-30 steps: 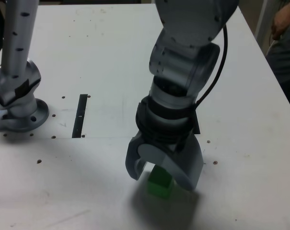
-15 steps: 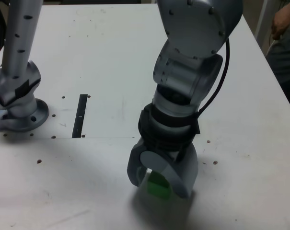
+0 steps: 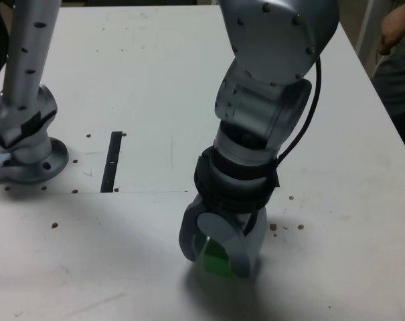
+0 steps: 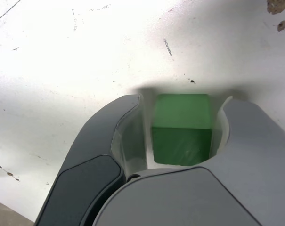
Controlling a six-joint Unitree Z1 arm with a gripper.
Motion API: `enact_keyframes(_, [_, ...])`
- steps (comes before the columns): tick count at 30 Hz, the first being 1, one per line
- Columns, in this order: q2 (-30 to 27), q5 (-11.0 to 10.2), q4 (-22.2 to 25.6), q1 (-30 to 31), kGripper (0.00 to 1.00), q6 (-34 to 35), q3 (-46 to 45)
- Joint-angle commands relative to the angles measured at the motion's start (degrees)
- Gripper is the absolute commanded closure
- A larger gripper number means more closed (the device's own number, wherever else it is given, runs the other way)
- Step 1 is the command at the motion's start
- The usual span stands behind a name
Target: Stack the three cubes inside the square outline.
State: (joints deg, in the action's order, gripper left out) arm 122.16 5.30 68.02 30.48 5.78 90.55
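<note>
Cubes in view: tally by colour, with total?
Green: 1, the cube between the jaws of the gripper
Red: 0 visible
Yellow: 0 visible
Total: 1 visible; the arm hides part of the table, so others may be behind it.

- The premises presented as a robotics workspace, of the lab or workshop kind; the frames did not settle which.
- A jointed metal robot arm (image 3: 259,103) was sited at a broad white tabletop (image 3: 169,67), its round base (image 3: 31,154) standing on that surface.
- A dark cable (image 3: 314,107) ran beside the arm's outer joints.
- The tabletop bore scratches, chips (image 4: 278,4) and scattered dark spots, consistent with working use, plus a straight black strip (image 3: 112,162).
- A person's hand (image 3: 395,30) and grey clothing (image 3: 396,80) were noted beyond the table edge, at the exterior view's right.
</note>
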Motion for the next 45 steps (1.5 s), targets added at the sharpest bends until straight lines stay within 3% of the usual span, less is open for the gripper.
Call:
enact_keyframes(1, [0.1, 0.0, -0.1, 0.1, 0.76, 0.1, -0.1])
enact_keyframes(14, [-1.9, -0.1, 1.1, 0.1, 0.76, 0.2, 0.5])
enact_keyframes(32, [-6.5, -2.2, 11.4, -0.2, 0.76, 2.9, 7.8])
enact_keyframes(45, [-9.0, -3.5, 15.2, -3.7, 0.76, 3.1, 10.6])
